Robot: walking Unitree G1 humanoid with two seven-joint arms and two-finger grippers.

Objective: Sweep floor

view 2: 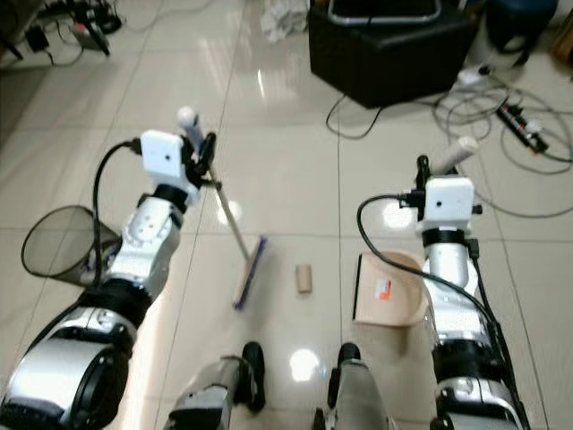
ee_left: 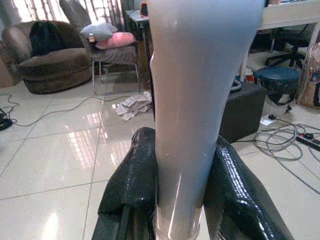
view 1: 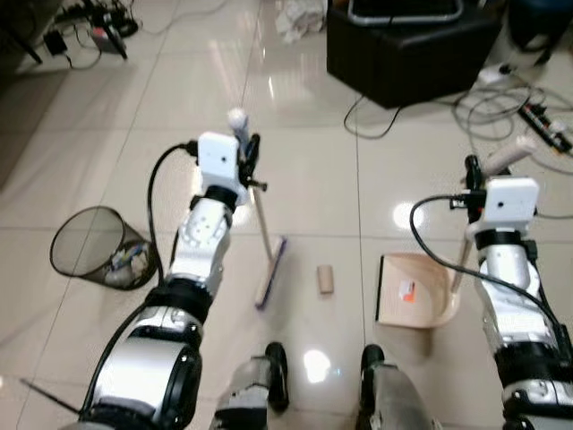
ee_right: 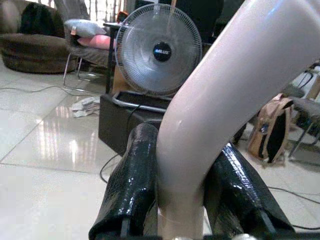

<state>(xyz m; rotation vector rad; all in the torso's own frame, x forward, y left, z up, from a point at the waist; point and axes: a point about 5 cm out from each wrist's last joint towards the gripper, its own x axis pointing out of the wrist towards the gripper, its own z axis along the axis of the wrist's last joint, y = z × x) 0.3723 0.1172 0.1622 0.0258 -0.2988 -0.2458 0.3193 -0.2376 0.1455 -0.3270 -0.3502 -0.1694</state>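
My left gripper (view 1: 250,154) is shut on the grey handle of a broom (view 1: 262,235), whose purple brush head (view 1: 270,272) rests on the tiled floor. In the left wrist view the handle (ee_left: 192,100) sits clamped between both black fingers (ee_left: 132,185). My right gripper (view 1: 472,172) is shut on the pale handle (view 1: 506,156) of a beige dustpan (view 1: 414,288) standing on the floor at the right. The right wrist view has that handle (ee_right: 215,100) between the fingers (ee_right: 131,180). A small brown cardboard tube (view 1: 325,279) lies on the floor between brush head and dustpan.
A black mesh waste bin (view 1: 98,248) with rubbish stands at my left. Ahead are a black box (view 1: 407,45) bearing a fan (ee_right: 159,50), crumpled paper (view 1: 298,18), and cables with a power strip (view 1: 542,125) at the right. My feet (view 1: 277,363) are below.
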